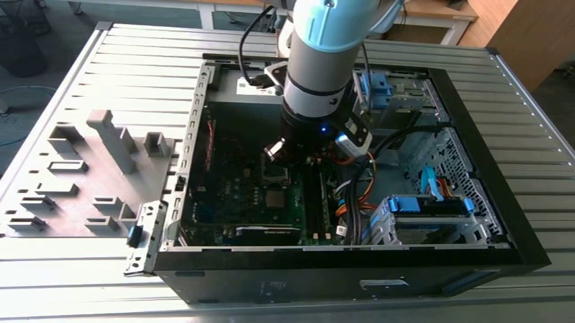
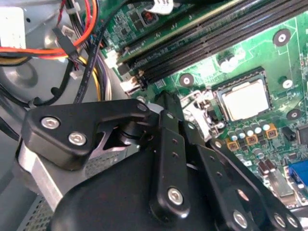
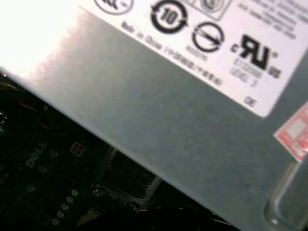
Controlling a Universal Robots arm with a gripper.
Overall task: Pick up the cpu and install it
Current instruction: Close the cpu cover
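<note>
- Exterior view: arm [image 1: 324, 60] comes down from top centre of frame into open computer case [image 1: 269, 286], which lies on its side on slatted metal counter [image 1: 134, 60].
- Gripper [image 1: 279, 152] is inside the case at frame centre, low over the motherboard [image 1: 260, 202] and right above the socket area.
- Grey fixture tray [image 1: 81, 202] w/ upright blocks is on the counter at the exterior view's left, just beside the case and well apart from the gripper.
- Blue drive cage [image 1: 422, 205] is in the case's lower-right corner; a bundle of cables [image 1: 355, 195] lies between it and the board.
- Second wrist view: cpu [image 2: 245, 98], silver-grey top, lies flat inside the square socket frame [image 2: 219, 103] on the green board. It's seated, not held, and apart from the gripper.
- Bright metal bracket [image 2: 199, 113] sits between the gripper's black linkages and the socket.
- Dark RAM slots [image 2: 202, 43] run beside the socket; orange, red and black wires lie beyond them.
- Grip state: closed, holding nothing, tips partly hidden behind the linkage.
- First wrist view: grey metal housing [image 3: 192, 130] w/ white label is close up, w/ dark board and a socket outline past its edge.
</note>
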